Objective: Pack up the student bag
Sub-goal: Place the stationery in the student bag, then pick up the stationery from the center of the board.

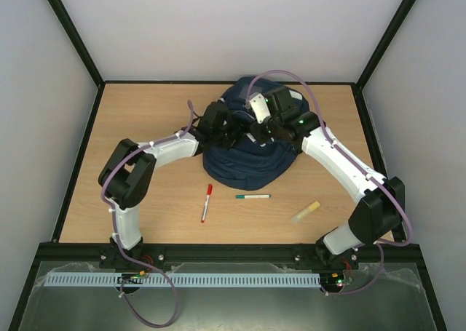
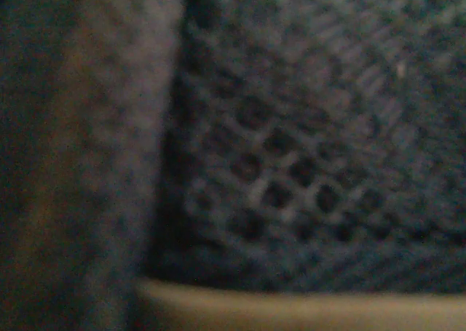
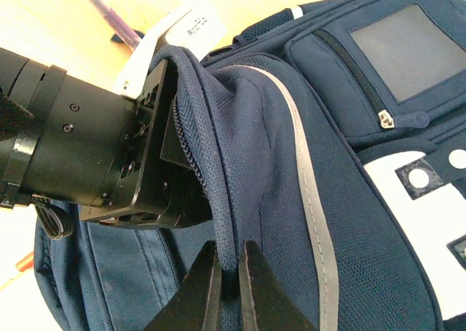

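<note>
The student bag (image 1: 247, 164), navy with a grey reflective stripe (image 3: 309, 200) and white patches, lies at the table's centre. My right gripper (image 3: 230, 276) is shut on a raised fold of its fabric beside the zip; from above it is at the bag's middle. My left gripper (image 1: 230, 133) meets the same raised edge from the left. Its black housing (image 3: 87, 156) presses against the zip teeth, and its fingertips are hidden behind the fabric. The left wrist view is filled by dark blurred mesh (image 2: 291, 171) of the bag, and no fingers show.
On the wood in front of the bag lie a red marker (image 1: 207, 203), a teal-capped white marker (image 1: 253, 196) and a pale yellow stick (image 1: 306, 212). A black frame edges the table (image 1: 131, 120).
</note>
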`<state>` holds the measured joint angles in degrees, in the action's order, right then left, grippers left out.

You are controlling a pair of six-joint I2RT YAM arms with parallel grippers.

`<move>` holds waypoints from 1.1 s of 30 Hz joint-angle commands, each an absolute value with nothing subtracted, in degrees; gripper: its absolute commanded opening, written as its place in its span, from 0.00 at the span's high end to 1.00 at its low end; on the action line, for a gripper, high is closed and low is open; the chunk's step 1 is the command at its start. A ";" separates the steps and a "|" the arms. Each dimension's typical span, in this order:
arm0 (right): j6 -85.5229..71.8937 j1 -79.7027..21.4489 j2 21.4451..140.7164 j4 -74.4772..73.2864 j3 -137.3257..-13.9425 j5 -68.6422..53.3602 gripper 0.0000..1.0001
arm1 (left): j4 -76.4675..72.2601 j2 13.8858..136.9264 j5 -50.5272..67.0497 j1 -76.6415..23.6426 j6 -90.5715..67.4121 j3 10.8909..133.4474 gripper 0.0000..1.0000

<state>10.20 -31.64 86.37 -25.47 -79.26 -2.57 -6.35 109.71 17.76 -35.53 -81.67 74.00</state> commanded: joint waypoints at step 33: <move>9.55 -30.68 80.45 -14.87 -69.24 -0.83 0.99 | 19.98 76.28 23.10 -34.21 -45.36 56.18 0.25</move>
